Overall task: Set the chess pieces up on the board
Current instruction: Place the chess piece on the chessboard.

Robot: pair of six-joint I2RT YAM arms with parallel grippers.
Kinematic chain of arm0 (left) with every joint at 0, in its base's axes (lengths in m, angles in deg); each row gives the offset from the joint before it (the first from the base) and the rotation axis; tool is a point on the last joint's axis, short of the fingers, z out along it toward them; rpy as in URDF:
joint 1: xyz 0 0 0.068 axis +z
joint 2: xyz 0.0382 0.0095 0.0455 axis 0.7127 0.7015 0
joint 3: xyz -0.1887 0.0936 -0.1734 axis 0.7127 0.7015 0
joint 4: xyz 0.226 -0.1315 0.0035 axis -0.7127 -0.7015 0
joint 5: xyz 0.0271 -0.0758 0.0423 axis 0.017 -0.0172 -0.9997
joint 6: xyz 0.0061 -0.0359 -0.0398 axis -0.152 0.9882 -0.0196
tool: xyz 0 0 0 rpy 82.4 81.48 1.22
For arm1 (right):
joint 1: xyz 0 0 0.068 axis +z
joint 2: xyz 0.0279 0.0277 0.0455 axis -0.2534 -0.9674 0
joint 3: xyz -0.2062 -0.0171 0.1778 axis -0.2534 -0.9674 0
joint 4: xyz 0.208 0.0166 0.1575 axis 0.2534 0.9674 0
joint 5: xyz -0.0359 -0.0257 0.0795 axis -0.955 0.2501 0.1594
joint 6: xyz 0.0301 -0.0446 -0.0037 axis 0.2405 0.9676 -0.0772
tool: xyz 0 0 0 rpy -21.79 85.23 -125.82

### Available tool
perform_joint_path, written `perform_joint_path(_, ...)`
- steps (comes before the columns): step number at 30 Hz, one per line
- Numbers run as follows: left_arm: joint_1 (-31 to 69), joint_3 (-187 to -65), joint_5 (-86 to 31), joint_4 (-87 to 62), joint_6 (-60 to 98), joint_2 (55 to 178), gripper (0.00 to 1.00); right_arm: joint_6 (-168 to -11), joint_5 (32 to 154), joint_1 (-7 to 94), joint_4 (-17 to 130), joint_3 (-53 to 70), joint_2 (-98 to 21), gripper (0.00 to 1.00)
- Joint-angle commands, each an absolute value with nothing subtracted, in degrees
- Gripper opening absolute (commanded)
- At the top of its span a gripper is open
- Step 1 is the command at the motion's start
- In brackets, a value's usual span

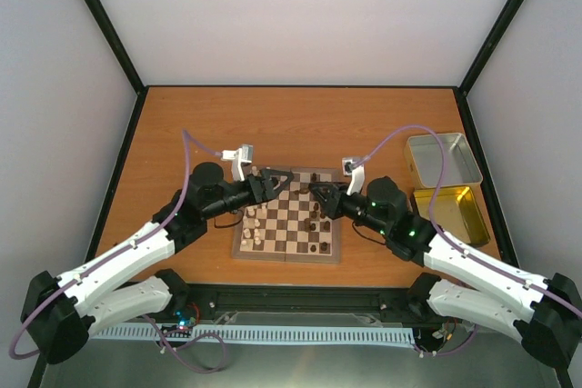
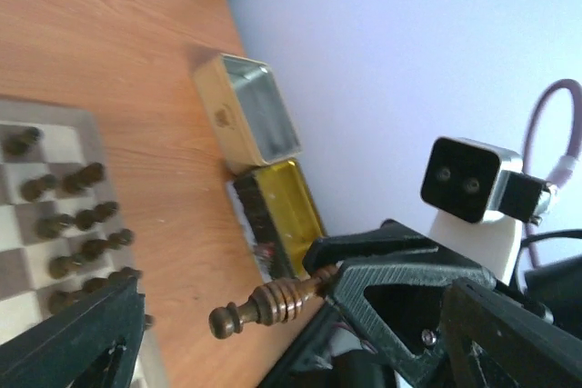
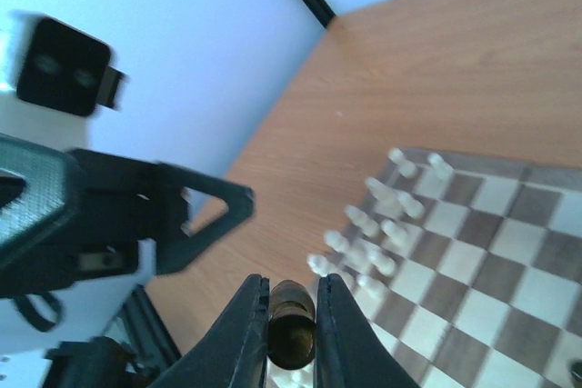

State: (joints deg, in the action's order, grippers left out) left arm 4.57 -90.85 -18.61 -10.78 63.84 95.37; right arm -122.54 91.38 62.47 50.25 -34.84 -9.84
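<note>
My right gripper (image 1: 318, 194) (image 3: 291, 290) is shut on a dark brown chess piece (image 3: 291, 335), gripping it by its base. In the left wrist view this chess piece (image 2: 268, 306) sticks out sideways, knob first, from the right fingers (image 2: 400, 265). My left gripper (image 1: 278, 181) (image 2: 296, 352) faces it over the board (image 1: 300, 233), open, with its fingers (image 2: 82, 338) wide on either side of the piece and not touching it. Several dark pieces (image 2: 77, 224) stand on the board's right side (image 1: 320, 224). Cream ones (image 3: 382, 224) stand on the left.
A silver tin (image 1: 443, 159) (image 2: 250, 111) and a gold tin (image 1: 452, 213) (image 2: 289, 206) lie on the table right of the board. Black frame posts and white walls enclose the table. Cables loop from both wrists.
</note>
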Motion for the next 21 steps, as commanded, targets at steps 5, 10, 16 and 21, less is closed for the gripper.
perform_joint_path(5, 5.7, -87.7, -3.6, 3.1, 74.3, 96.2, 0.74, -126.5, 93.6, 62.1, 38.2, -37.4, -5.1, 0.03)
perform_joint_path(10, 5.7, -86.0, -1.5, 11.9, 79.2, 96.6, 0.56, -130.7, 93.6, 62.1, 32.0, -40.2, -3.1, 0.03)
perform_joint_path(16, 5.8, -83.4, -0.8, 20.1, 84.3, 98.7, 0.49, -132.7, 95.1, 62.1, 29.3, -40.8, -2.8, 0.03)
perform_joint_path(21, 5.7, -83.2, -0.9, 23.3, 85.7, 99.7, 0.48, -133.1, 96.1, 62.1, 28.4, -40.7, -3.1, 0.03)
